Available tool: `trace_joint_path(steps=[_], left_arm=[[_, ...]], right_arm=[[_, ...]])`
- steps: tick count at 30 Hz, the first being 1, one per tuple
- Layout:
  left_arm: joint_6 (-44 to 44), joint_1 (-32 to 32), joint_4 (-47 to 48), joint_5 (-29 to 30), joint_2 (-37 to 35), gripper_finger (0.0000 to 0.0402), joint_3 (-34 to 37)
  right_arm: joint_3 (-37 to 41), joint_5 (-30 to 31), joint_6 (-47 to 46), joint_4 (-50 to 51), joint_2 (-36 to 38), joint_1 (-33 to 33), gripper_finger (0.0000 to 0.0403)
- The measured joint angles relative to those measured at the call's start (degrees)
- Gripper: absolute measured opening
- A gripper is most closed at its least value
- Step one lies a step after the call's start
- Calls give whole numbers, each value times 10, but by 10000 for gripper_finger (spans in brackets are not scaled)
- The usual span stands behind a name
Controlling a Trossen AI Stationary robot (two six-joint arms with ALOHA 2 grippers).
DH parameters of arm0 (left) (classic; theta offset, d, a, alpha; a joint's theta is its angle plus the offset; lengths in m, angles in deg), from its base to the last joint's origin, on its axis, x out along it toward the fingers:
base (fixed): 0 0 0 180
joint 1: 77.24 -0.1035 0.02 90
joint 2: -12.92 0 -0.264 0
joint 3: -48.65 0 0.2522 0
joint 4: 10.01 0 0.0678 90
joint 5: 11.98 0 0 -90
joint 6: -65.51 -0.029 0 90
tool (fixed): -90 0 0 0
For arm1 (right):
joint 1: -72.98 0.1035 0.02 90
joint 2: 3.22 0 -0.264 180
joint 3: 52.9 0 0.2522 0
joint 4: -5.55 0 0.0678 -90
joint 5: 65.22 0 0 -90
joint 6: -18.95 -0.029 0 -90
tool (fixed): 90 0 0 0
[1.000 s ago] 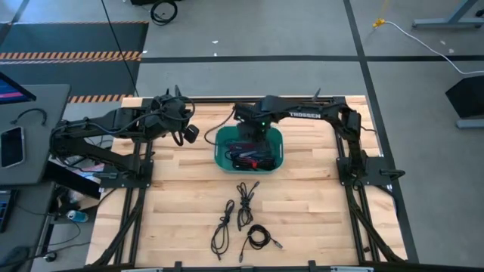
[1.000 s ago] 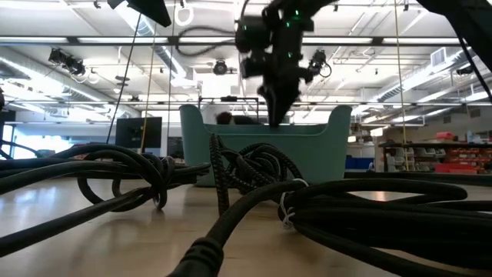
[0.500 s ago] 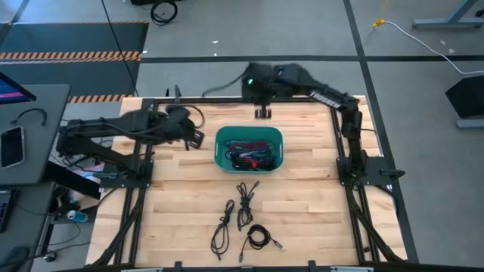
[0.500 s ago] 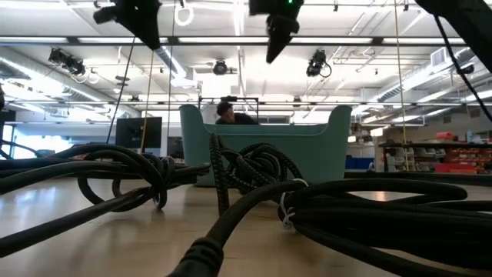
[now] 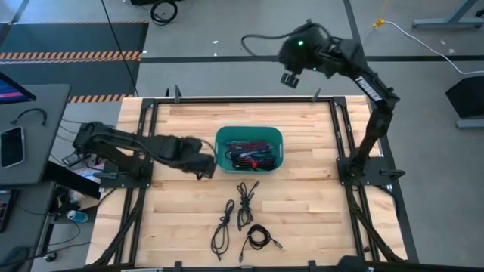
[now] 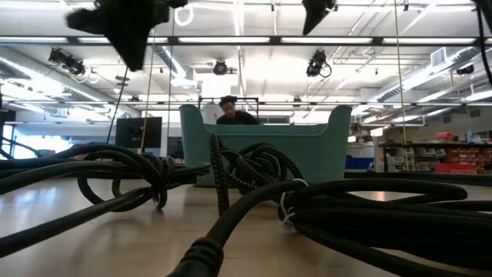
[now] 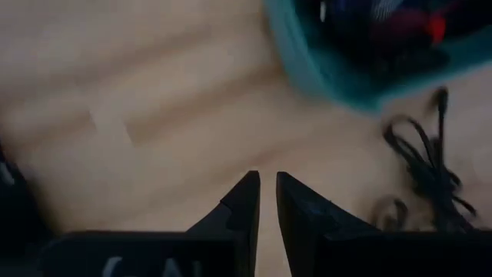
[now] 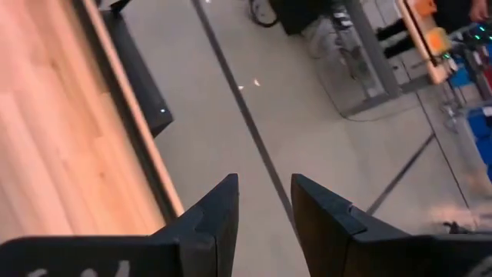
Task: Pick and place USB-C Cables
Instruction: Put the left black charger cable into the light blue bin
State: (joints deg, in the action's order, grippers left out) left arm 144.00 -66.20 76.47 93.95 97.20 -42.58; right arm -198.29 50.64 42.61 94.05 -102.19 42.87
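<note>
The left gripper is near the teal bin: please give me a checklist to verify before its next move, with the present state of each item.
1. Left gripper is empty: ok, nothing between its fingers in the left wrist view.
2. Left gripper is open enough for a cable: not ok, only a narrow gap shows.
3. Teal bin holds cables: ok, a tangle lies inside.
4. Three black cables lie on the table, apart from the bin: ok.
5. Right gripper is out of the way: ok, raised beyond the table's far edge, empty.
6. Which cable is next: cannot tell.
</note>
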Motion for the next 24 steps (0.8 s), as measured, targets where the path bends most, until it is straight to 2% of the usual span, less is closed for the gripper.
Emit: trace_joint_path(steps=[3, 6, 8, 10, 14, 17, 21, 24], left_arm=[[95, 30, -4, -44, 3, 50, 0], [175, 64, -28, -34, 2, 50, 0], [196, 84, -52, -17, 2, 50, 0], [170, 97, -85, -8, 2, 50, 0], [45, 104, -125, -4, 3, 50, 0], [-38, 96, -131, 18, 2, 50, 0], [4, 73, -143, 19, 2, 50, 0], [-20, 74, -172, 15, 12, 53, -1]], right_arm=[[0, -8, 0, -6, 14, -21, 126], [0, -30, 3, -9, 24, -43, 126], [0, -51, 4, -11, 25, -58, 126], [1, -74, 5, -13, 24, -70, 126], [1, -106, 16, -23, 24, -89, 126], [1, -108, 27, -23, 24, -100, 126], [1, -108, 36, -9, 24, -115, 126], [1, -108, 36, 1, 24, -125, 126]])
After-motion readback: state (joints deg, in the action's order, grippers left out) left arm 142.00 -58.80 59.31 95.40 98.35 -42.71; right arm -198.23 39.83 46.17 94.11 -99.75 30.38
